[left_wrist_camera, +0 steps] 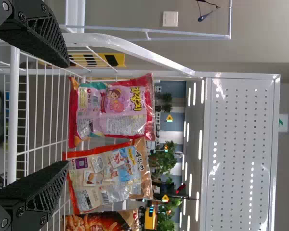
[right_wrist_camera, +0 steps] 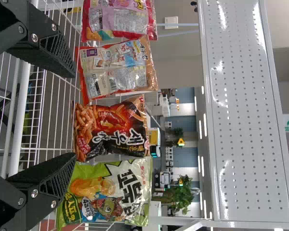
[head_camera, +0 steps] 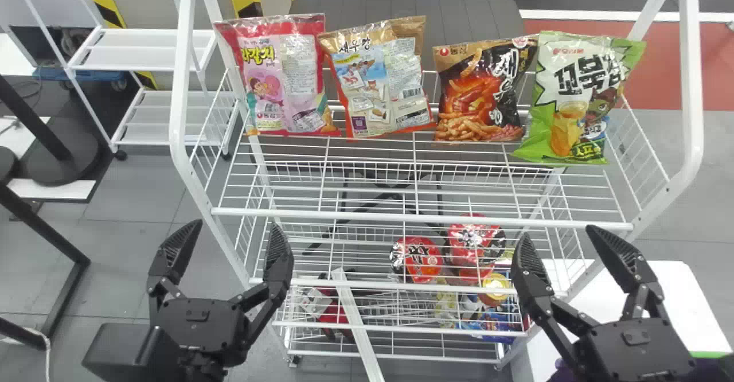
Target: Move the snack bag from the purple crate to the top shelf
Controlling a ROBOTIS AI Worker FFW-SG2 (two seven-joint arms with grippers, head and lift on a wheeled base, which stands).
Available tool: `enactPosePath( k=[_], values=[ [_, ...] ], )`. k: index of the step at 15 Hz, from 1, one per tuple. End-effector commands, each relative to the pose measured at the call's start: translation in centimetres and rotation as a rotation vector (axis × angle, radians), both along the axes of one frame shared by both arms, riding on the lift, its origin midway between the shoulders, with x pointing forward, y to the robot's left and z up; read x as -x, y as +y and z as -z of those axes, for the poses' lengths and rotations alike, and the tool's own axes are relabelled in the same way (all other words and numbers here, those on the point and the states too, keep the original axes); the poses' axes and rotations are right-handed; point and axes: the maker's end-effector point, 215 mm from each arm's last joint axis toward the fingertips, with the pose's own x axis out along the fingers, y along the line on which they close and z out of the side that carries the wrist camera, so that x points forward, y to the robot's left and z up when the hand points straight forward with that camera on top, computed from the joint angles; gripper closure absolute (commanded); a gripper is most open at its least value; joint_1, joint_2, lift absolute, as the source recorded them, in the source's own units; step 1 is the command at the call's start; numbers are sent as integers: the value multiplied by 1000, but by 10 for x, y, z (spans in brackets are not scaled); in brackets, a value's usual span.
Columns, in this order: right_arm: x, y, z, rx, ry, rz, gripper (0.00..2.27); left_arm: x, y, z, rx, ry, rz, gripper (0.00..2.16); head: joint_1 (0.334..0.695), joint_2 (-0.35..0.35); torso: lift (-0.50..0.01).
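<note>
My left gripper (head_camera: 235,234) is open and empty before the rack's left side; in the left wrist view the left gripper (left_wrist_camera: 67,114) has its fingers wide apart. My right gripper (head_camera: 559,235) stands open before the rack's right side, and the right wrist view shows the right gripper (right_wrist_camera: 75,115) holding nothing. On the top shelf (head_camera: 424,219), four snack bags stand in a row: pink (head_camera: 281,78), orange-brown (head_camera: 378,81), black (head_camera: 481,92) and green (head_camera: 576,98). Purple parts of the crate (head_camera: 559,372) show low at the right, largely hidden behind the right gripper.
Lower shelves hold red cup packages (head_camera: 421,260) and other packs. White uprights (head_camera: 179,84) frame the rack's sides. A white table (head_camera: 682,296) stands at the right, and another white rack (head_camera: 140,49) is at the back left.
</note>
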Motion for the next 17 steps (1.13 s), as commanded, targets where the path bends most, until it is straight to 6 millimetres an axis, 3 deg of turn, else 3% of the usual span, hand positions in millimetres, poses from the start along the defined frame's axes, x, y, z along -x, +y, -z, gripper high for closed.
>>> enactPosePath(
  k=[1, 17],
  values=[
    [-1, 0, 0, 0, -2, 0, 299, 0, 0, -1, 0, -2, -1, 103, 695, 15, 0],
    [0, -3, -4, 3, -10, 3, 299, 0, 0, -4, 2, -5, -2, 103, 695, 14, 0]
  ],
)
